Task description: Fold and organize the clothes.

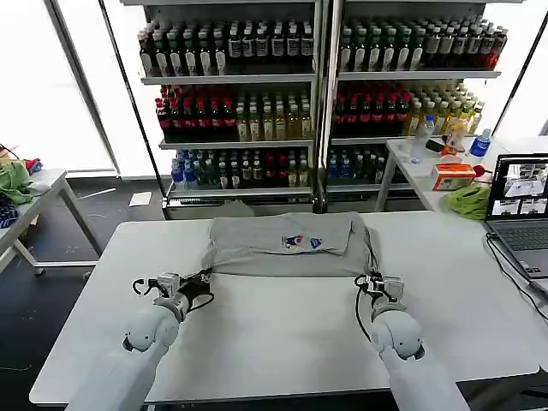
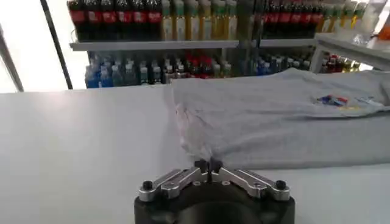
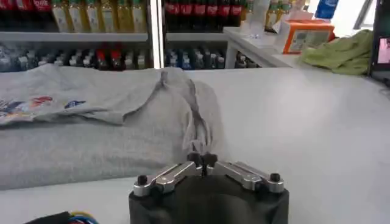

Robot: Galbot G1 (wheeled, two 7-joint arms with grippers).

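White table point(image 1: 282, 334) fills the foreground, with drink shelves point(image 1: 317, 94) behind, a laptop point(image 1: 520, 201) at the robot's right edge and a green cloth heap point(image 1: 469, 202) beside it on a side table.

Grey T-shirt point(image 1: 287, 246) lies across the far half of the table, already folded into a wide band, chest print point(image 1: 297, 242) facing up near the middle. Sleeves look tucked in at both ends.

Left gripper point(image 2: 208, 164) sits at the shirt's near left corner, fingers pressed together; a bit of grey hem bunches right at the tips, so it looks pinched on the cloth. Right gripper point(image 3: 202, 159) mirrors that at the near right corner, fingers likewise together with a gathered ridge of fabric running up from them, again apparently clamped on the shirt.

Handling judgement: thin cotton, light, fully limp, no stiffness. It will sag and drape between two hold points and drag easily on the smooth tabletop. Not fragile, but a one-layer pinch can peel the stacked layers apart. Best holds are the two near corners, catching all layers, moving both arms evenly so the fold line stays straight.
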